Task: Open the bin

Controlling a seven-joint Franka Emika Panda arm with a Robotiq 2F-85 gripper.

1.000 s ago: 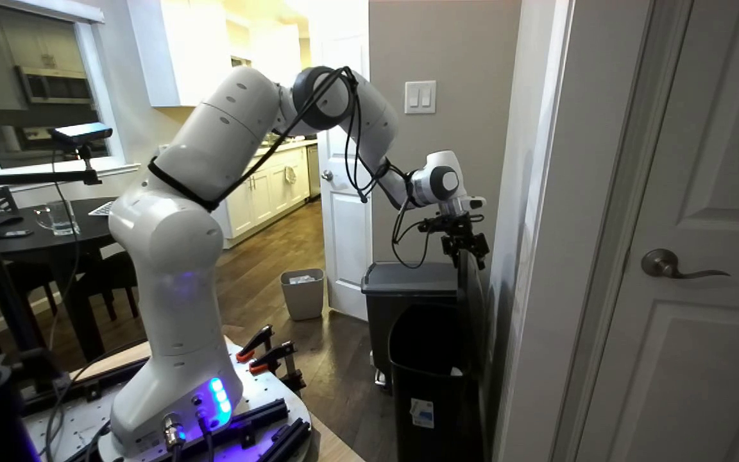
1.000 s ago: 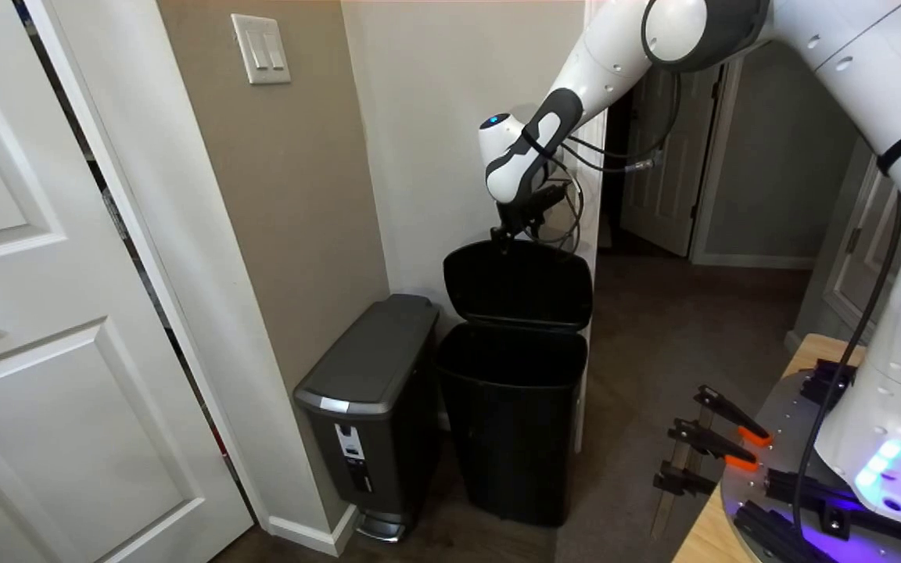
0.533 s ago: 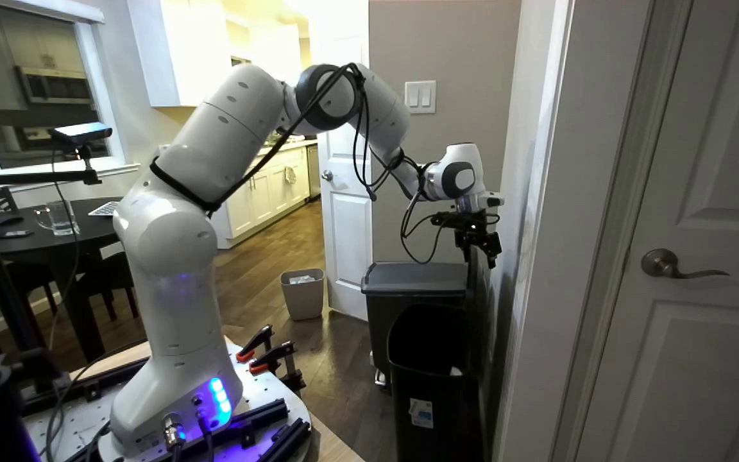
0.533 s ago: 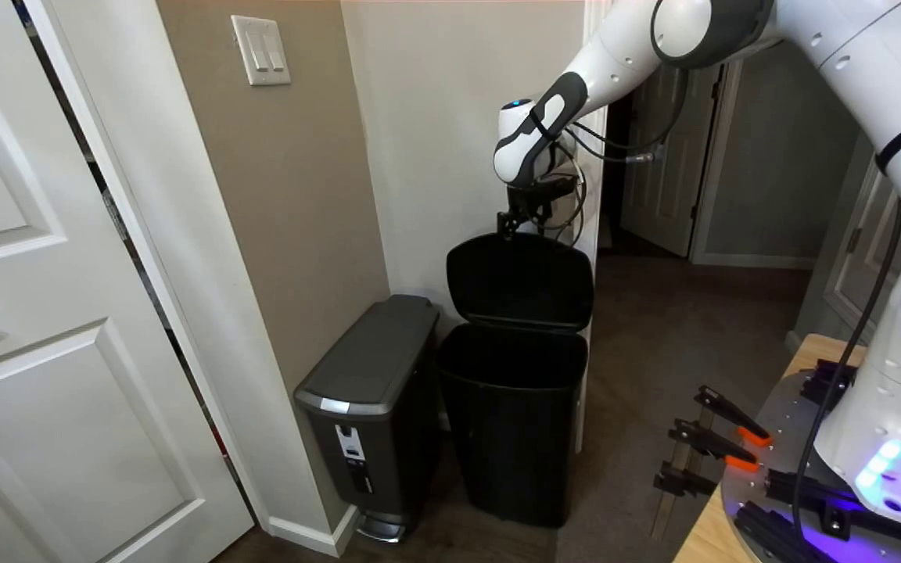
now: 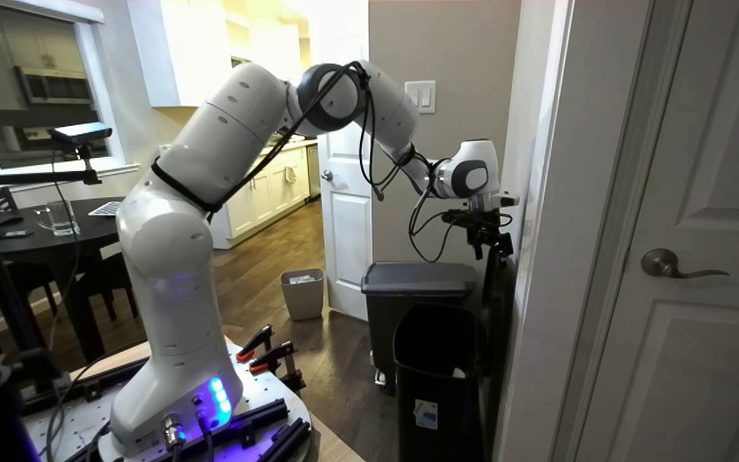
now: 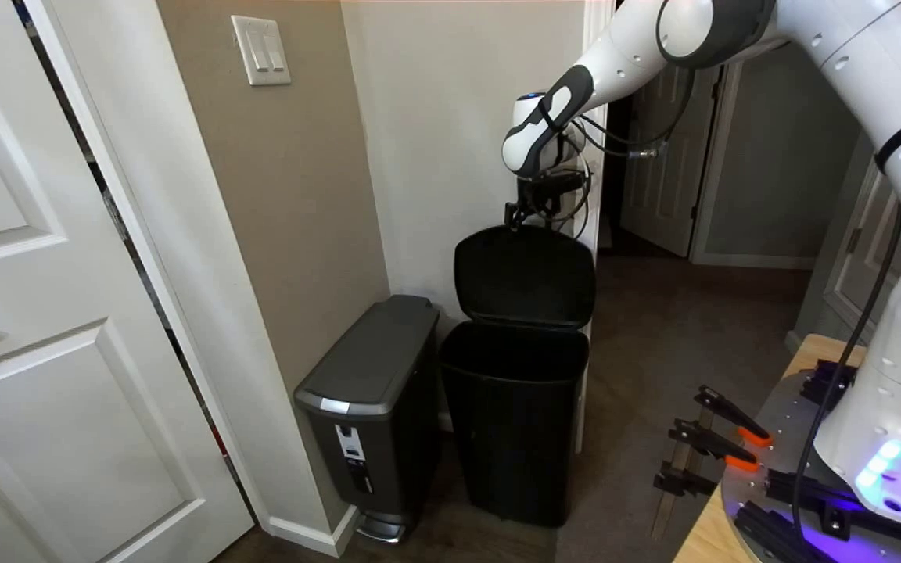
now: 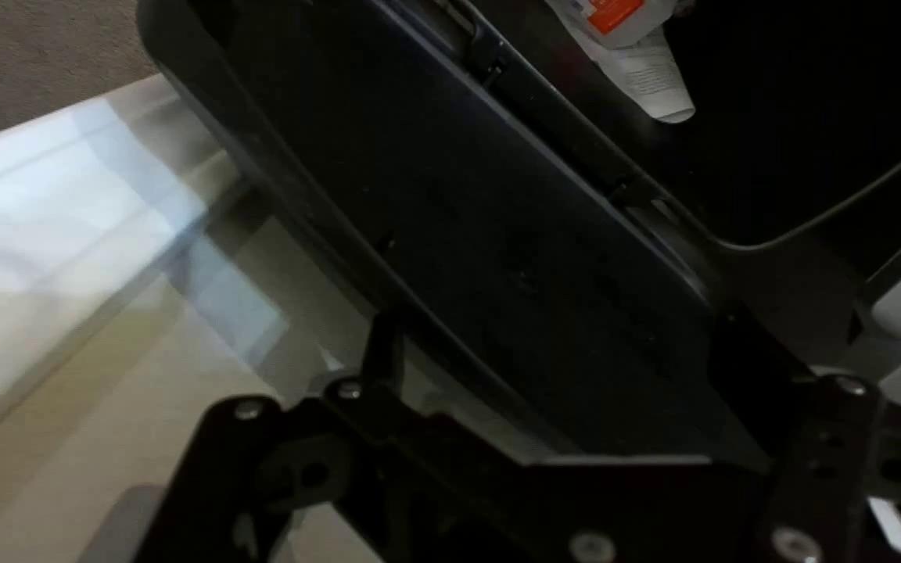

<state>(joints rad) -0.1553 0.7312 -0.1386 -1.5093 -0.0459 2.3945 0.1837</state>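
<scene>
The bin is the tall black one, seen in both exterior views (image 5: 437,404) (image 6: 509,446). Its lid (image 6: 525,277) is raised and stands nearly upright on its hinge at the wall side; it shows edge-on in an exterior view (image 5: 496,308). The bin's mouth is uncovered. My gripper (image 5: 492,247) is at the top edge of the raised lid, also in an exterior view (image 6: 525,217). In the wrist view my gripper's (image 7: 560,336) fingers are wide apart, with the lid's dark face (image 7: 482,203) showing between and beyond them. Whether a finger touches the lid cannot be told.
A second, grey-lidded pedal bin (image 6: 372,352) stands shut beside the bin. The wall (image 6: 435,156) is close behind the lid. Paper (image 7: 642,78) lies inside the bin. A small grey wastebasket (image 5: 303,301) stands near the door. Clamps (image 6: 712,438) edge the robot's table.
My gripper has moved toward the wall, rightward in both exterior views. The lid has swung further upright and back with it. The bin has shifted slightly toward the wall.
</scene>
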